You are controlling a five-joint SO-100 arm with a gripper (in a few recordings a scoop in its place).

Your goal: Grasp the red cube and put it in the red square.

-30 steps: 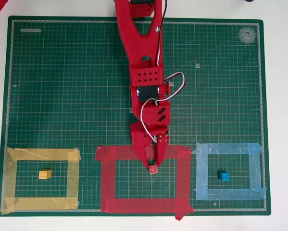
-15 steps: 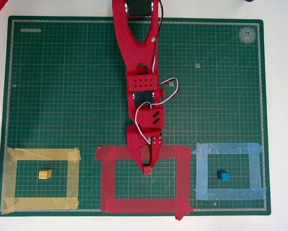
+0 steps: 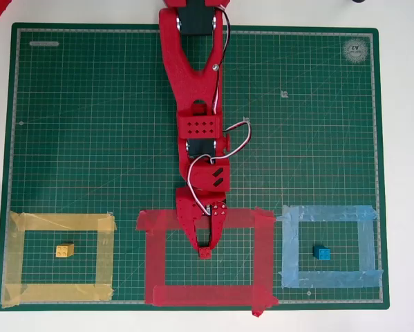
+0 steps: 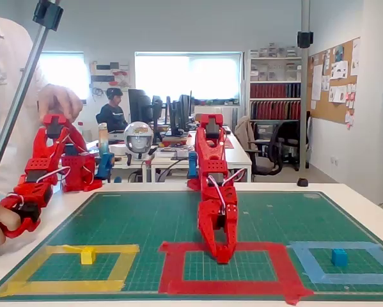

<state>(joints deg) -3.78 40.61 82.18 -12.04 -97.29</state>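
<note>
Red plastic cube (image 3: 205,253), tiny and studded, sits clamped between the fingertips of the red two-finger gripper (image 3: 205,250), inside the red square (image 3: 158,259) of wide tape on the green cutting mat (image 3: 89,138), near its far edge in the overhead view. In the fixed view the gripper (image 4: 222,254) reaches down to the mat surface there. To the left, a small yellow cube (image 3: 64,250) lies inside a yellow tape outline (image 3: 16,256); to the right, a small blue cube (image 3: 322,252) lies inside a light-blue tape outline (image 3: 369,245).
</note>
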